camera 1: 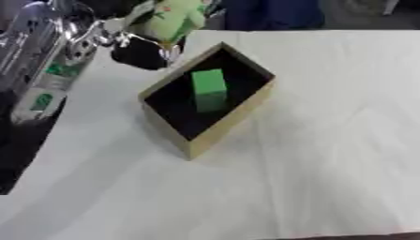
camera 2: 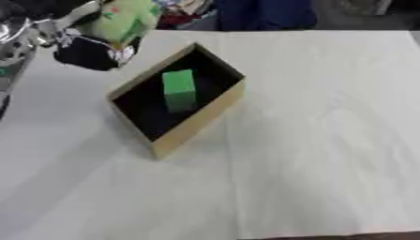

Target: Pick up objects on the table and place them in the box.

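- Box: open-topped, tan walls, dark inside, set cornerwise on the white worktop, just below and right of the left hand.
- Green block: rectangular, inside the box, standing near the middle of its floor.
- Pale green soft object: at the left hand, beyond the box's far-left corner; grasp unclear.

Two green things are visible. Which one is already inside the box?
The green block is: it stands on the dark floor of the box. The other, a yellow-green soft object, is held by the left hand above the table's far-left edge.

Green block, tan box with black inside, white table
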`<state>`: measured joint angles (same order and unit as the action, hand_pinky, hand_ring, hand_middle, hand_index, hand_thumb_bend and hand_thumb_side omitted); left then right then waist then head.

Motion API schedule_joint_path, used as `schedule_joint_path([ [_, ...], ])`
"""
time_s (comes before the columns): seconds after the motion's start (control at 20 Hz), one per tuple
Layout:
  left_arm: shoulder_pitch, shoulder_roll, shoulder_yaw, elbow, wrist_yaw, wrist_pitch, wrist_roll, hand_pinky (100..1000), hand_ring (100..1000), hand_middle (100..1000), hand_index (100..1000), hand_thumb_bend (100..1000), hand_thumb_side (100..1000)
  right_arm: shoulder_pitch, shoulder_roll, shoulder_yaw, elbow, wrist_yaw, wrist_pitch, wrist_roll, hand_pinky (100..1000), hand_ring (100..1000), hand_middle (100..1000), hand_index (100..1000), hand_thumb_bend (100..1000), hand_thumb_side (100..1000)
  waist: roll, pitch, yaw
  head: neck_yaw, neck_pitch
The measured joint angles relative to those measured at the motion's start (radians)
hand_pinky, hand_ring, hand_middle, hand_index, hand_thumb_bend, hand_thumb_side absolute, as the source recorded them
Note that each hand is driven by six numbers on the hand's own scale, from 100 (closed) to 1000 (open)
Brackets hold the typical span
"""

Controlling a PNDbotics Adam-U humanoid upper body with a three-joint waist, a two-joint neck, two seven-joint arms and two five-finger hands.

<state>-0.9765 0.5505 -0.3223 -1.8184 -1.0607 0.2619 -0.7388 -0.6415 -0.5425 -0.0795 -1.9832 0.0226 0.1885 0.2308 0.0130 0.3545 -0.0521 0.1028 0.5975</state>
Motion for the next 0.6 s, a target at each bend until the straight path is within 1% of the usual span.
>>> schedule_joint_path([
  [0.25,-0.013,-0.064,-0.041,0.058,0.034,0.003,0.020,744,716,675,729,100,541,-0.001,0.001,0.000,0.000,-0.001,0.002,0.001,954,962,624,914,434,982,0.000,0.000,-0.002,0.001,0.000],
  [0.45,-0.018,-0.094,-0.063,0.128,0.040,0.003,0.034,754,733,689,732,100,504,-0.001,0.003,0.000,0.000,-0.003,0.002,0.001,954,962,623,914,434,984,0.003,0.000,-0.003,0.001,0.000],
  [0.6,-0.018,-0.108,-0.072,0.192,0.018,0.003,0.042,762,745,698,729,100,490,-0.001,0.008,0.000,0.000,-0.004,0.003,0.002,954,963,622,915,434,990,0.003,0.000,-0.004,0.001,0.000],
])
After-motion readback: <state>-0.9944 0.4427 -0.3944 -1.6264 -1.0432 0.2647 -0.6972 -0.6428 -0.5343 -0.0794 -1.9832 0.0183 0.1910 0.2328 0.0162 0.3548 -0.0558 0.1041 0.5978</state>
